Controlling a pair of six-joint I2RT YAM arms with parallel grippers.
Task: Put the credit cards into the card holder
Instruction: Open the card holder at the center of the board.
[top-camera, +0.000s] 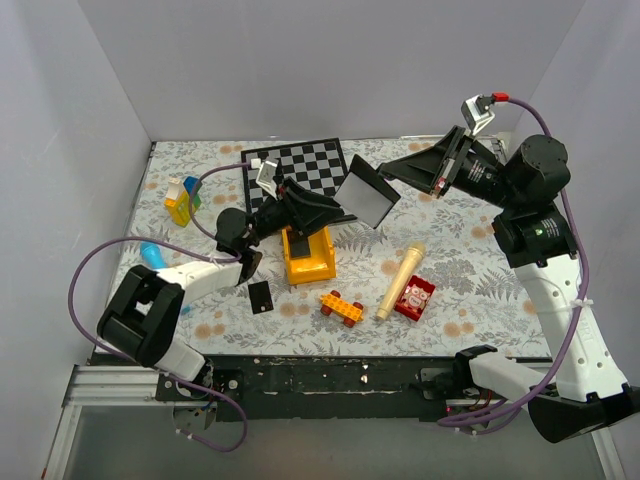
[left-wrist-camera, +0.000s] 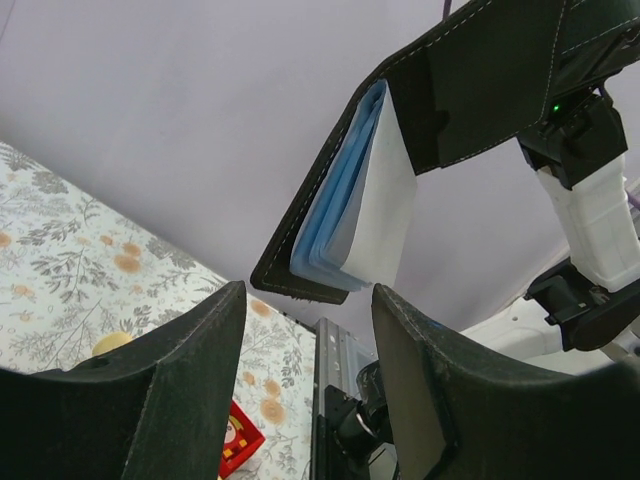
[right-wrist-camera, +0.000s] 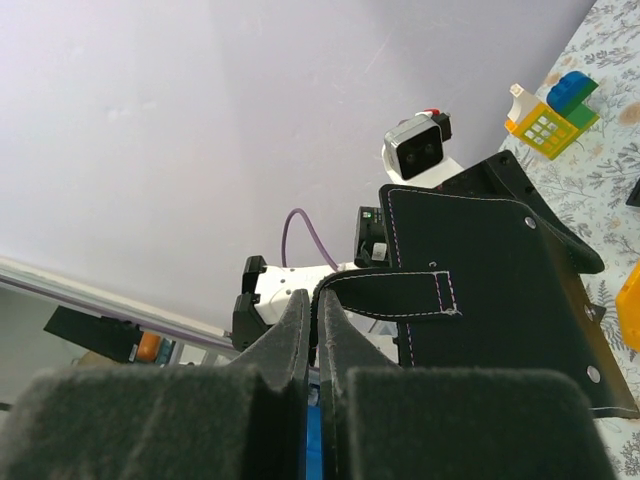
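Well, the card holder (top-camera: 365, 197) is up in the air, not on the table (top-camera: 480, 250). It hangs over the far middle of the table, just off the right corner of the chessboard mat (top-camera: 320, 160).

The right gripper (right-wrist-camera: 318, 320) has it. From the right wrist camera its two fingers are pressed flat together on one thin black flap, with no gap showing between them. The rest of the wallet hangs beyond them, its snap tab (right-wrist-camera: 400, 290) lying across the outer cover.

From the left wrist camera the holder gapes open, with blue-grey pockets and a pale leaf fanned out between the black covers. The left gripper (left-wrist-camera: 310, 310) is raised towards that lower edge. Its jaws stand apart and nothing sits in the gap. The wallet is just ahead of the fingertips, and I can't tell whether it touches them.

I can make out two credit cards (top-camera: 260, 295). One lies flat on the table towards the near edge, left of centre, close to the left arm's forearm.

Just beyond that card, a yellow plastic toy (top-camera: 308, 255) stands under the left gripper, with the other card in it. To the first card's right along the near side are:
- a small orange and yellow brick car (top-camera: 340, 307);
- a cream cylinder (top-camera: 400, 282) lying at a slant;
- a red block (top-camera: 415, 297) right beside the cylinder.

A little stack of coloured bricks (top-camera: 182, 200) stands near the far left corner.
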